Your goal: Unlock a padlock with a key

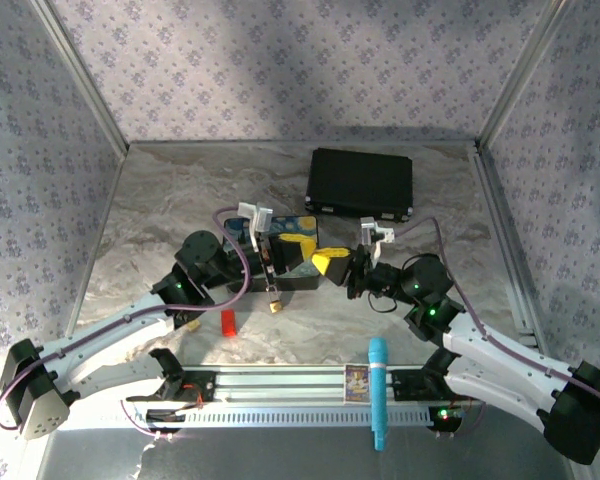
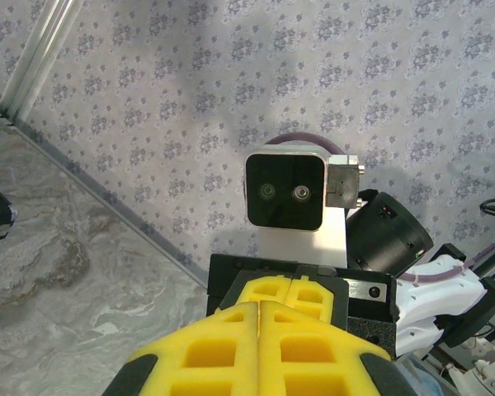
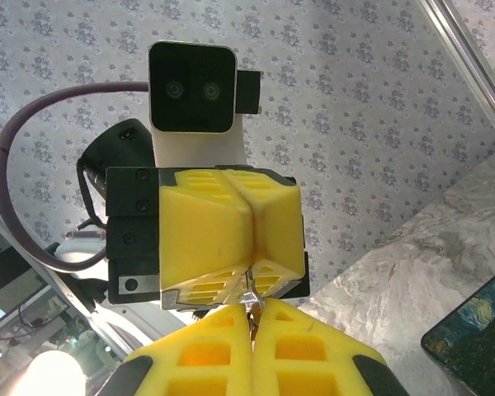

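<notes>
yellow-padded l gripper [image 3: 249, 268] & r gripper [image 3: 253, 323] closed, tips facing close.

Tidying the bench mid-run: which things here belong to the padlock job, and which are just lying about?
In the job: padlock; small metal piece, likely the key, between left gripper and right gripper, both shut.
Lying about: red block; painted box; black case; blue toy microphone; small card.
</notes>
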